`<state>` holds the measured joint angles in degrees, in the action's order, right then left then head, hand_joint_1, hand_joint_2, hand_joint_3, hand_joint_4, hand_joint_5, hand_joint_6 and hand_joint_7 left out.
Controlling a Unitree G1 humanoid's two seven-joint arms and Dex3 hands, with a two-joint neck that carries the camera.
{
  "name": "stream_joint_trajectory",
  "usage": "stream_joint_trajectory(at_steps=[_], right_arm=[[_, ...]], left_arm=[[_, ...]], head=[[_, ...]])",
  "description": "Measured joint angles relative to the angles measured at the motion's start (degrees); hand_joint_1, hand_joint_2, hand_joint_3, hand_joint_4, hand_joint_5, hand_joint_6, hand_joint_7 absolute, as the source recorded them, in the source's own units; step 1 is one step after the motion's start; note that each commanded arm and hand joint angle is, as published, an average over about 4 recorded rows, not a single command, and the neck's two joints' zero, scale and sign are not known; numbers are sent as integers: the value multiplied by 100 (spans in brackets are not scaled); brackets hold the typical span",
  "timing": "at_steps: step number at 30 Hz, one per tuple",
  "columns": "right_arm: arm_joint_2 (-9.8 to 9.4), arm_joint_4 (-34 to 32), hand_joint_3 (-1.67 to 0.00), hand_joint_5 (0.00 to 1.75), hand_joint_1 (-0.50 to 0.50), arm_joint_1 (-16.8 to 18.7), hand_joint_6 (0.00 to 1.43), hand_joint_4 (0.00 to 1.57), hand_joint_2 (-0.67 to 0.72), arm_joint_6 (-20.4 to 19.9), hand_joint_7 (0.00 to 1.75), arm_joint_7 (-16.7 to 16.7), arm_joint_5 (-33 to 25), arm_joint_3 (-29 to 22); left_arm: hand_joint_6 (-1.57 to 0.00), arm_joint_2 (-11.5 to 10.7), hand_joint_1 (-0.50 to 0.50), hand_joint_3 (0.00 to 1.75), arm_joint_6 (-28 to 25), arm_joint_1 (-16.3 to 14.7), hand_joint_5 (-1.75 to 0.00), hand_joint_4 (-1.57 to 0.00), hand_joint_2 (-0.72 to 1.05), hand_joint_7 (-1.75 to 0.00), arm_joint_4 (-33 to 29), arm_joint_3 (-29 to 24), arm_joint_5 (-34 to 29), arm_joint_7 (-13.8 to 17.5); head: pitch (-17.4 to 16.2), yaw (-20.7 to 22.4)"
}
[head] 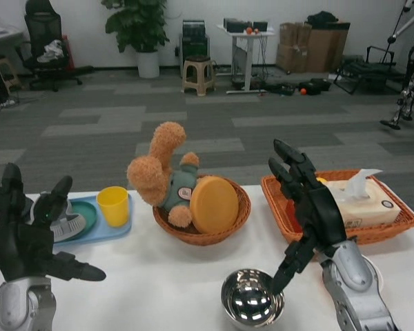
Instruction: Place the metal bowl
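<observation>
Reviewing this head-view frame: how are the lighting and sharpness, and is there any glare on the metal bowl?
Head view: the lighting is even and soft, with only faint shadows on the white table; the metal bowl shows bright mirror-like reflections inside but nothing blown out; the right hand by the bowl's rim and the left hand are reasonably sharp; the far room looks slightly soft and grainy.

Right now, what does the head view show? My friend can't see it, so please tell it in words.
A shiny metal bowl stands on the white table near the front, with the robot's right hand raised just beside it and the left hand raised at the far left. Behind are a round basket holding a teddy bear, a yellow cup, and a tissue box.
</observation>
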<state>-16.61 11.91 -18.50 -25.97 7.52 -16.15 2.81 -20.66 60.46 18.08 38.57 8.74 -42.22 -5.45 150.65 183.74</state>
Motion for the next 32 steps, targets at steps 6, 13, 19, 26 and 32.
stream_joint_trajectory(at_steps=[6, 13, 19, 26, 32], right_arm=[[9, 316, 0, 0, -46, -19, 0, 0, 68, -295, 28, -215, 5, 184], [30, 537, 0, 0, -46, -82, 0, 0, 68, -631, 28, -474, -3, 230], [32, 598, 0, 0, -46, -121, 0, 0, 66, -775, 28, -593, -97, 247], [33, 614, 0, 0, -46, -121, 0, 0, 66, -905, 28, -704, -154, 248], [34, 623, 0, 0, -47, -121, 0, 0, 66, -989, 28, -770, -206, 248]], left_arm=[[-16, 1, -48, 9, 0, 0, -10, -71, -72, -7, 0, 2, 12, 0], [-16, 1, -48, 9, 0, 0, -10, -71, -68, -7, 0, 7, 13, 0], [-16, 2, -48, 9, 0, 0, -10, -71, -72, -7, 0, 18, 14, 0], [-18, 2, -48, 9, 0, 0, -10, -71, -68, -7, 0, 23, 14, 0], [-17, 1, -48, 9, 0, 0, -10, -71, -72, -7, 0, 23, 14, 0]], head=[[315, 71], [441, 68], [450, 62], [445, 53], [378, -30]])
